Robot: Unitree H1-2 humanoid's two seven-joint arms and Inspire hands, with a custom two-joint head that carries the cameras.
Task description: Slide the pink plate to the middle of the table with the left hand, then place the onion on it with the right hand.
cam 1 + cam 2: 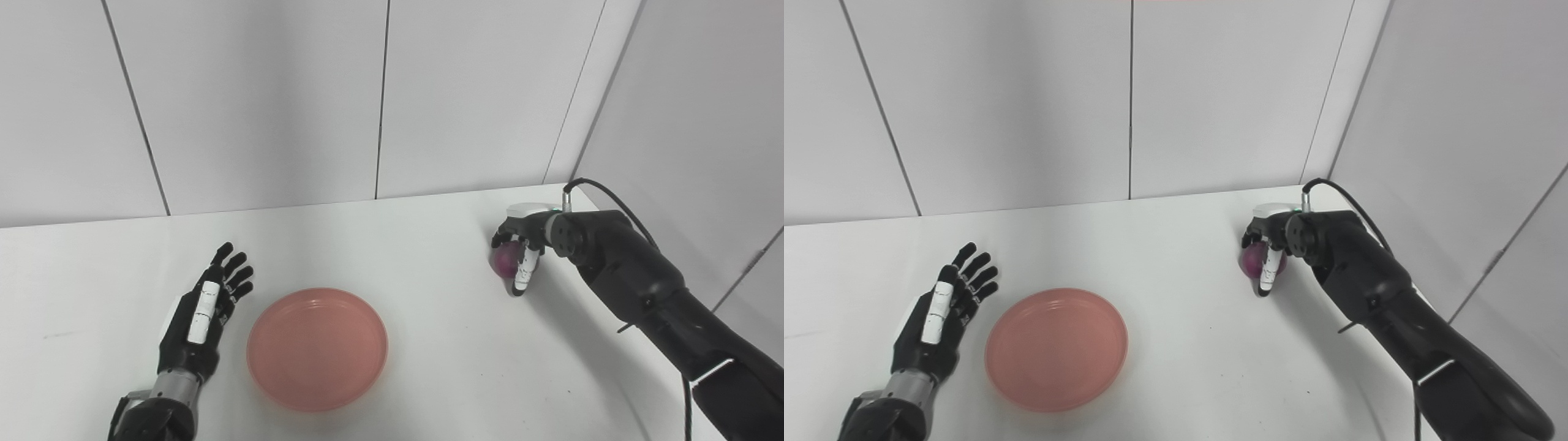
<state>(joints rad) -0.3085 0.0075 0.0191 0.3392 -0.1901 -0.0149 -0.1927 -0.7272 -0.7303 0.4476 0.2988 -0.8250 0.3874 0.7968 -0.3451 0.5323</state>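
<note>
The pink plate sits flat on the white table, near the front edge and a little left of centre, and it's empty. Just beside its left rim hovers the left hand, fingers stretched out and spread, pointing away toward the back wall, holding nothing and not touching the plate. A narrow strip of bare table shows between them.

Over on the far right, well apart from the plate, there's the onion, a purple-red ball close to the right edge of the table, near the back corner. The right hand is curled over it from above and from the right, dark fingers wrapped across the top, and a white-cased finger running down its front with the tip at the table. So that hand is still partly open around the onion. Whether the onion is resting on the table or just clear of it, I can't tell. The right arm reaches in from the lower right, with a black cable looping above the wrist. Pale panelled walls stand behind and to the right.
</note>
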